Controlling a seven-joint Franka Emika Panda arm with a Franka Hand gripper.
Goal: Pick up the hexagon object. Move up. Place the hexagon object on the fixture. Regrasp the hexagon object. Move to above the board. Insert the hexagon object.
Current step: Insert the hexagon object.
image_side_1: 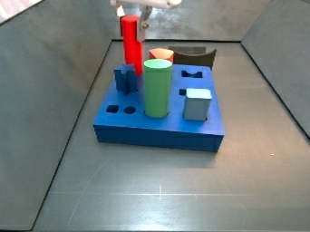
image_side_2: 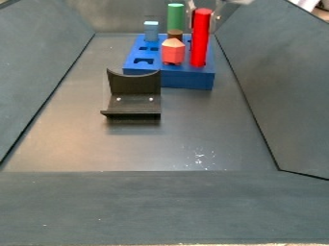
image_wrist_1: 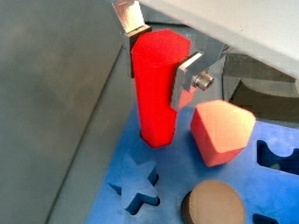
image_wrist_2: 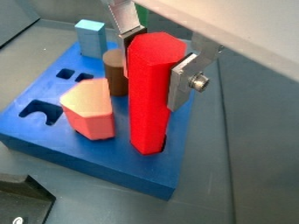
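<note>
The hexagon object (image_wrist_1: pixel 158 87) (image_wrist_2: pixel 149 96) is a bright red bar standing upright, its lower end set in a hole at a corner of the blue board (image_wrist_1: pixel 176 171) (image_wrist_2: pixel 117 157). My gripper (image_wrist_1: pixel 162 57) (image_wrist_2: pixel 156 59) is shut on its upper part, one silver finger pressed against each side. In both side views the red bar (image_side_1: pixel 129 41) (image_side_2: pixel 202 38) rises from the board (image_side_1: pixel 158 131) (image_side_2: pixel 187 79) under the gripper (image_side_1: pixel 129 11). The dark fixture (image_side_2: pixel 131 93) (image_side_1: pixel 194 56) stands on the floor just off the board's edge, away from the gripper.
On the board, a pale orange piece (image_wrist_1: pixel 222 131) (image_wrist_2: pixel 90 109) sits right beside the red bar. A tall green cylinder (image_side_1: pixel 158 86), a grey-blue cube (image_side_1: pixel 198 102) and a dark blue peg (image_side_1: pixel 126 80) also stand there. Sloped grey walls (image_side_1: pixel 61 118) enclose the floor.
</note>
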